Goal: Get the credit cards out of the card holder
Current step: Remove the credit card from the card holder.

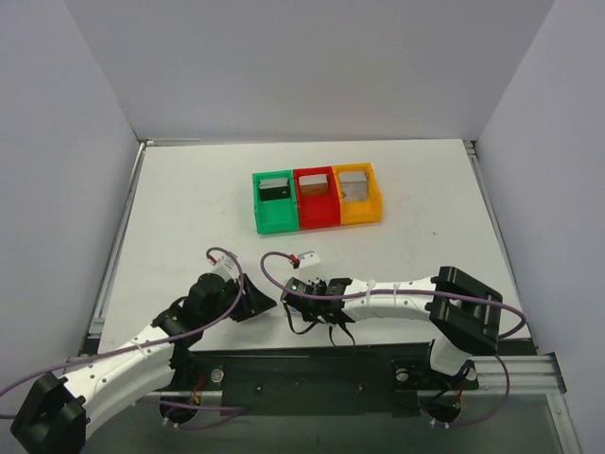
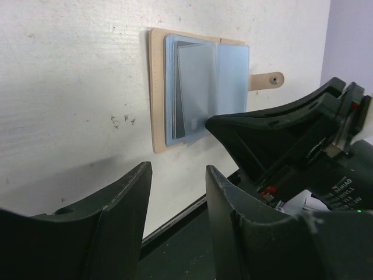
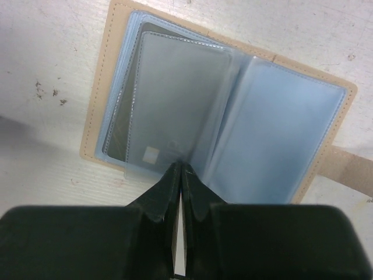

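The tan card holder (image 3: pixel 98 111) lies open on the white table, its bluish clear sleeves fanned out. A dark credit card (image 3: pixel 125 131) with a small chip sits inside the left sleeves. My right gripper (image 3: pixel 180 167) is shut, its tips meeting at the near edge of a raised sleeve; I cannot tell if the sleeve is pinched. The left wrist view shows the card holder (image 2: pixel 156 93) ahead and the right gripper's fingers (image 2: pixel 245 128) at its lower corner. My left gripper (image 2: pixel 179 169) is open and empty, low over the table's near edge. From above, the right gripper hides most of the holder.
Green (image 1: pixel 263 213), red (image 1: pixel 316 216) and orange (image 1: pixel 361 212) bins stand in a row at the table's middle back, each with a card standing in it. The holder's strap tab with a snap (image 2: pixel 266 80) sticks out on its right. The black base rail (image 1: pixel 312 374) runs along the near edge.
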Motion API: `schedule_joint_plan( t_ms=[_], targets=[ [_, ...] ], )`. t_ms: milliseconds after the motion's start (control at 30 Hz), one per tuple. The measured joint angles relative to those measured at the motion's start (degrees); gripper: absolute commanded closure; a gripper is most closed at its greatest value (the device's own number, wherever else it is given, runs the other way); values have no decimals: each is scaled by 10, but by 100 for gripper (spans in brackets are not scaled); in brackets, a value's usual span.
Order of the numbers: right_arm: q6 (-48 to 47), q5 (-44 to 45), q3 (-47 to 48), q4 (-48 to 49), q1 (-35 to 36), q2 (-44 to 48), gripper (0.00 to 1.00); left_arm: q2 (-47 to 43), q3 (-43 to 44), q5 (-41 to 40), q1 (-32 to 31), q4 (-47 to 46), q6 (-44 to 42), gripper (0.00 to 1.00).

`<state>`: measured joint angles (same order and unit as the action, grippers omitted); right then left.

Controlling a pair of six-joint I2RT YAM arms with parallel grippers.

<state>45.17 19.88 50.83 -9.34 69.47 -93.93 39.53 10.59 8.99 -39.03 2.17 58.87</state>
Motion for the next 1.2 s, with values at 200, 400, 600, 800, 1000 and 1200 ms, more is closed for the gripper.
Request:
schedule_joint_plan(
  t_ms=[200,400,600,800,1000,1200],
  targets=[
    [0,2,-2,-4,0,14,100,86,5,9,-15,-73,-1,62],
    [-3,3,-2,-6,1,18,78,184,28,6,-44,-144,-2,89],
    [-19,2,2,-3,8,19,68,237,49,-15,-56,-170,-8,100],
    [-30,-5,14,11,8,18,67,258,49,-34,-56,-186,-8,100],
    [-32,-14,16,28,8,3,66,300,49,-41,-56,-216,-8,100],
    [-31,-20,17,34,8,-21,71,354,49,-40,-56,-262,-5,100]
  ],
)
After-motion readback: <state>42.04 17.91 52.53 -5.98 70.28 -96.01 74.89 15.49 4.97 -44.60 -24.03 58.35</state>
